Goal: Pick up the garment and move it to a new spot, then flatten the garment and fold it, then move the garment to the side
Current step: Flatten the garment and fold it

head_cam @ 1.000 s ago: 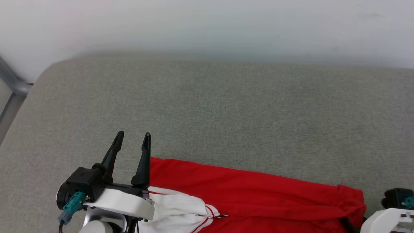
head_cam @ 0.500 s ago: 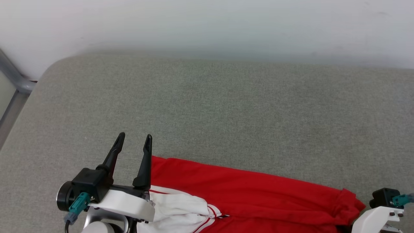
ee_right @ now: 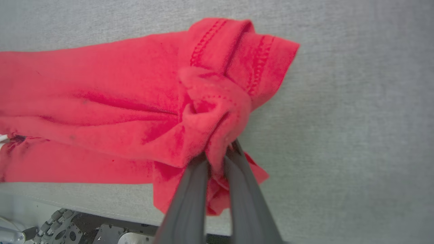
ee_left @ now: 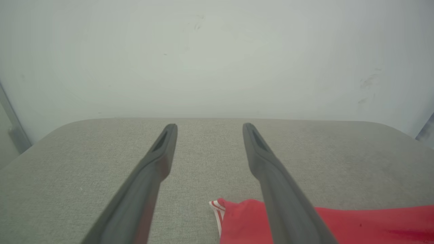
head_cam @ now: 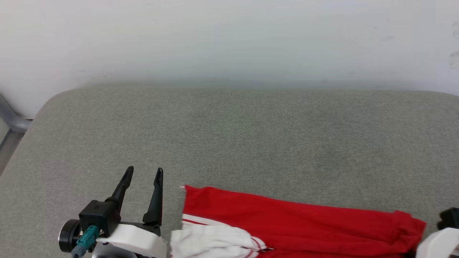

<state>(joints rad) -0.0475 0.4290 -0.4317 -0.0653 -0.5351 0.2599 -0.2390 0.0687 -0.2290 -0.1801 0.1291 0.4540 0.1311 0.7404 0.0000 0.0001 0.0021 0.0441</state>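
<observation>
The garment [head_cam: 287, 222], red with a white sleeve and striped trim, lies bunched lengthwise along the near edge of the grey padded table [head_cam: 251, 136]. My left gripper [head_cam: 144, 169] is open and empty, hovering just left of the garment's left corner [ee_left: 223, 206] without touching it. In the right wrist view my right gripper [ee_right: 217, 152] is shut on a gathered fold of the garment's [ee_right: 118, 101] right end near the hem. In the head view that arm's white wrist [head_cam: 437, 243] sits at the lower right corner, its fingers hidden.
A pale wall [head_cam: 229, 43] stands right behind the table. A grey metal frame [head_cam: 10, 123] is off the table's left corner. The table's front edge and robot base parts [ee_right: 67, 227] lie just below the garment in the right wrist view.
The head camera has tilted, shifting the picture. The right gripper has shut on the garment's right end. The garment's left corner now lies apart from the left gripper, shifted rightward.
</observation>
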